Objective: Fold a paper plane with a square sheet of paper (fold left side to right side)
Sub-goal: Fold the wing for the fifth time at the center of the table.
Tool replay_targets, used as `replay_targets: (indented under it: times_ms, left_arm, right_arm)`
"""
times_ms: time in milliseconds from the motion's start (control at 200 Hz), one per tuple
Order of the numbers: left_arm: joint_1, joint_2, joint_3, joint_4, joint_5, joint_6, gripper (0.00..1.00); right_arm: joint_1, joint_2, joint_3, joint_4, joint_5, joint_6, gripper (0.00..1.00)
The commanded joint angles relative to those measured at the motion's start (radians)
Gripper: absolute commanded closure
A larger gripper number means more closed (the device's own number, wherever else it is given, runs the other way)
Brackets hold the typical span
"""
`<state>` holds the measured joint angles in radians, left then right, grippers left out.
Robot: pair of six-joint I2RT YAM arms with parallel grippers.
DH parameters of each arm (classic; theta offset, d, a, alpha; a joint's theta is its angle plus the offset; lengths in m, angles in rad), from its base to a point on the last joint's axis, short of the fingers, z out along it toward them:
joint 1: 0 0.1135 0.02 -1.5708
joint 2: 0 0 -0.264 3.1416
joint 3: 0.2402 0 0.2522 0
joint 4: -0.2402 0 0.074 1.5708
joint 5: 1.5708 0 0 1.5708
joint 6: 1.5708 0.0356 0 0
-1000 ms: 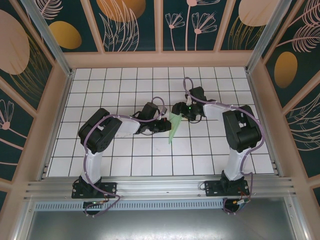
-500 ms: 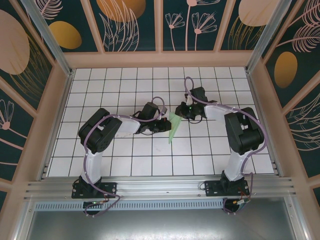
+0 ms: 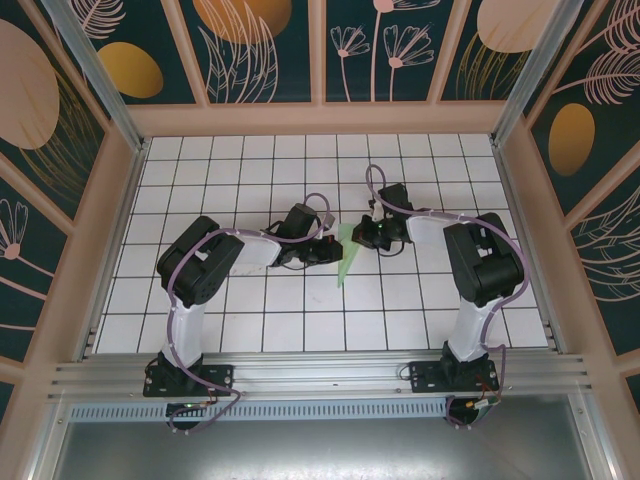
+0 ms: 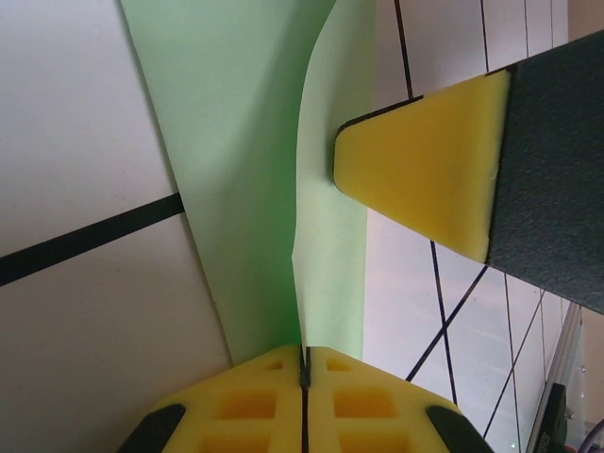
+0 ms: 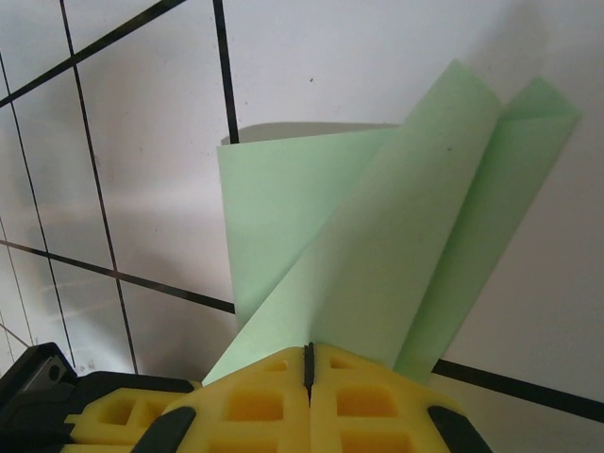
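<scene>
Your left gripper (image 4: 304,370) has its two yellow pads pressed tight together, and the thin edge of the green paper (image 4: 236,170) is pinched in the crack between them. Your right gripper (image 5: 308,362) is pressed together too, and it pinches the other end of the same paper. So the folded paper sits right between the two grippers, low over the white bench (image 3: 250,300). I cannot tell how much of it rests there. The paper is very thin. If you pull the grippers apart, it could rip. If you twist one gripper, the paper could crumple or get a crease in the wrong spot. In front of the left gripper one flap stands up in a soft curve, not pressed flat, so it may pop open again if one gripper lets go too soon. The grippers are also very near each other, so a quick move could make them bump and knock the paper crooked.
</scene>
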<state>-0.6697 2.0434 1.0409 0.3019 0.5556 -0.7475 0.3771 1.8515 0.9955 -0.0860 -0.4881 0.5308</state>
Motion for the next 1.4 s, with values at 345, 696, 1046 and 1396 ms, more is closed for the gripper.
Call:
replay_targets:
  times_ms: [345, 696, 1046, 1396]
  left_arm:
    - [-0.013, 0.058, 0.021, -0.09, -0.04, 0.042, 0.92]
    - [-0.016, -0.009, 0.008, -0.12, -0.098, 0.056, 0.85]
    - [-0.004, -0.206, -0.016, -0.192, -0.129, 0.076, 0.71]
    - [-0.078, -0.168, -0.025, -0.076, 0.052, -0.023, 0.73]
  right_arm:
    - [-0.009, 0.048, -0.009, 0.002, 0.023, -0.015, 1.0]
    - [-0.015, 0.064, -0.036, -0.07, 0.083, -0.052, 1.0]
    - [-0.017, 0.07, -0.063, -0.055, 0.073, -0.052, 1.0]
    - [-0.014, 0.07, -0.054, -0.051, 0.068, -0.052, 1.0]
